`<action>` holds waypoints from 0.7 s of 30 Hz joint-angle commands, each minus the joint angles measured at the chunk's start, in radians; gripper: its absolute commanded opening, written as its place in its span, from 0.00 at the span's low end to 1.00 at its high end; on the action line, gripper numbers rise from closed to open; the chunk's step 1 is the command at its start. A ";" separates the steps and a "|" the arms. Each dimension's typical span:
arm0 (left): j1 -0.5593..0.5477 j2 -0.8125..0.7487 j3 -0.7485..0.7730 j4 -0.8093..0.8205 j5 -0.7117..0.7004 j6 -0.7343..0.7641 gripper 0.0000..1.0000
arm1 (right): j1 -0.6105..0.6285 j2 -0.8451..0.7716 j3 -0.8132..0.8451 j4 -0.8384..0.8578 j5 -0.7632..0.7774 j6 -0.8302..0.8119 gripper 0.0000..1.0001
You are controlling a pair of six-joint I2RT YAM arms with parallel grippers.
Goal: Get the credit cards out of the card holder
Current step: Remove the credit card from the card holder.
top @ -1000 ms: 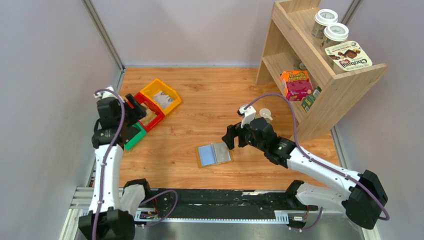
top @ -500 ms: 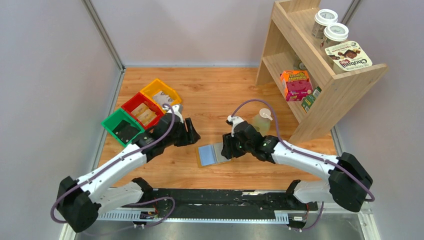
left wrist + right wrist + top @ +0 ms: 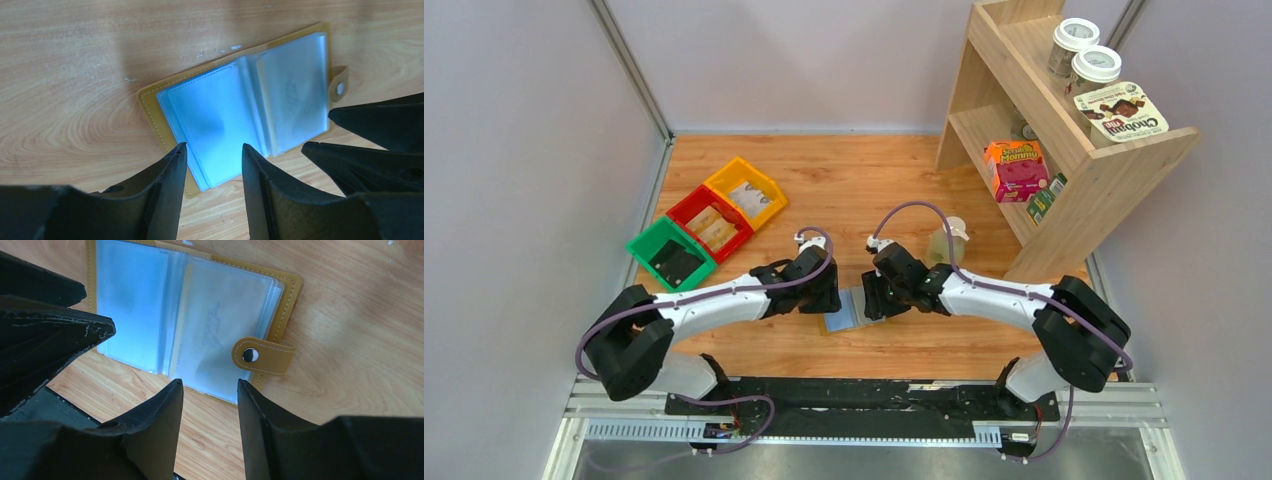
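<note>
Mustard-yellow card holder (image 3: 852,310) open flat on the wood, centre of the frame, same spot as a second ago. Changed around it: left gripper (image 3: 826,297), back then up by the coloured bins (image 3: 709,225) at upper left, now at the holder's left page; right gripper (image 3: 871,299), back then just off to the right, now crowding the right page beside the snap tab (image 3: 262,356). Fingers of both spread apart in the wrist views, nothing pinched. Pale blue credit cards (image 3: 210,127) not yet out of the clear sleeves. Likely meaning: approach done, pinning and pulling next.
</note>
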 commanded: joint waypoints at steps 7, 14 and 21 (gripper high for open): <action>-0.019 0.078 -0.016 0.009 -0.022 -0.059 0.50 | 0.002 0.047 0.054 -0.028 0.052 0.033 0.47; -0.019 0.116 -0.032 0.040 0.013 -0.076 0.40 | 0.004 0.077 0.065 -0.021 0.028 0.024 0.47; -0.019 0.115 -0.034 0.043 0.016 -0.075 0.34 | 0.004 0.006 0.039 0.029 -0.020 0.004 0.42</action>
